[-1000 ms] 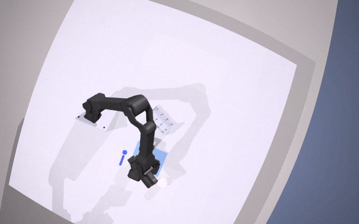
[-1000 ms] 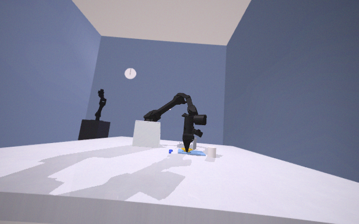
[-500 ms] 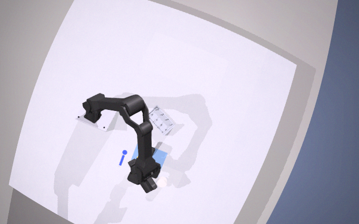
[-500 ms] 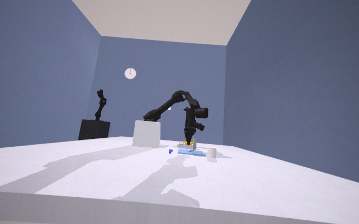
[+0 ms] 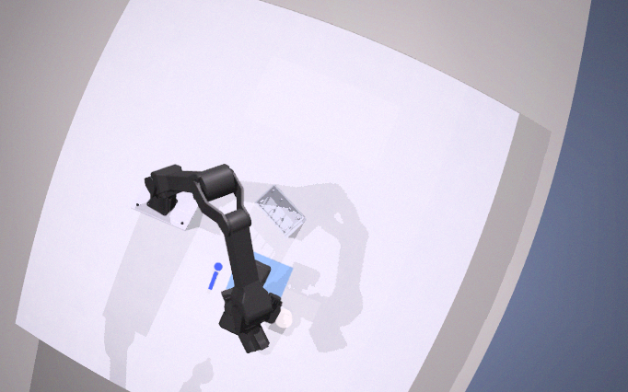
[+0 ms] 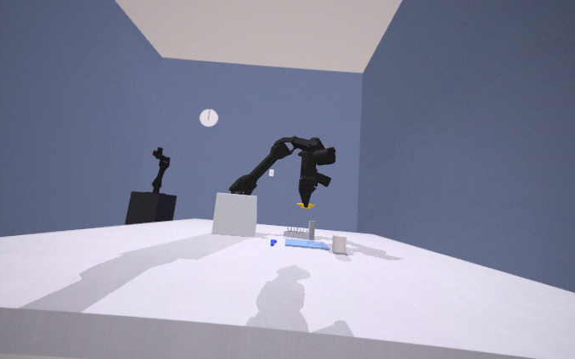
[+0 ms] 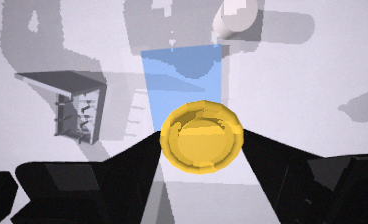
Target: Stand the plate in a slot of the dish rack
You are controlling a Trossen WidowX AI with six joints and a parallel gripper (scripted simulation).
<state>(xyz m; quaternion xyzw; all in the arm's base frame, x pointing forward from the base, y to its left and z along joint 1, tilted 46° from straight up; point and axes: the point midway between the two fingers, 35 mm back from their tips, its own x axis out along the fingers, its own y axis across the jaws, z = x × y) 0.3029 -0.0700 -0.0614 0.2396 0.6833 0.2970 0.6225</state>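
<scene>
Right now your gripper is clamped on the yellow plate, fingers pressing its rim from both sides. You can see the plate hanging flat, well above the table, over the blue mat. Your dish rack sits just beside the mat, with a white cup at the mat's other end.
</scene>
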